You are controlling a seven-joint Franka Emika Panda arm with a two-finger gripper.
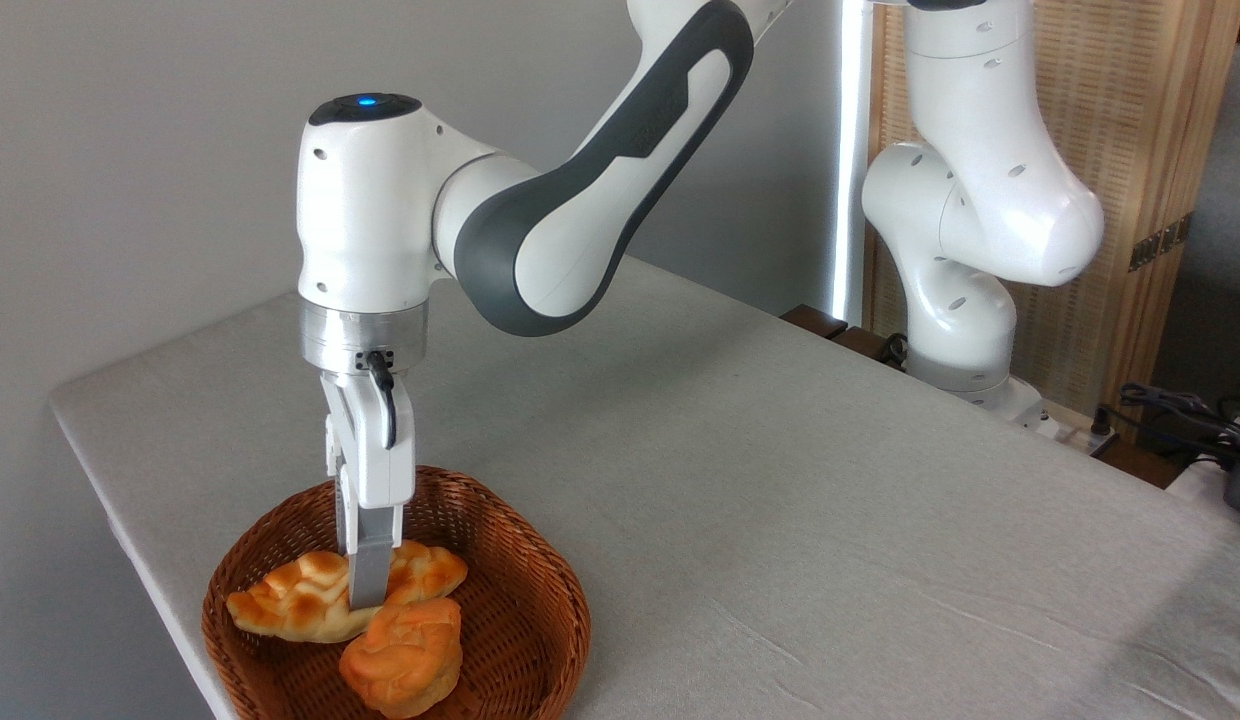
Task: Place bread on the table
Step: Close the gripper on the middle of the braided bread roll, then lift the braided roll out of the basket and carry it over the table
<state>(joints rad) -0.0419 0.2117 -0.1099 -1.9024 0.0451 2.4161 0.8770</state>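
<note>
Camera view shows my white two-finger gripper (368, 598) down on the golden braided loaf (315, 595) in the brown wicker basket (540, 600); whether it grips, I cannot tell; no writing legible.

Behind the rig I see a plain grey wall (130, 150), a bright vertical light strip (852, 150), a wooden slatted screen (1150, 120), and tangled cables (1180, 410) at right.
</note>
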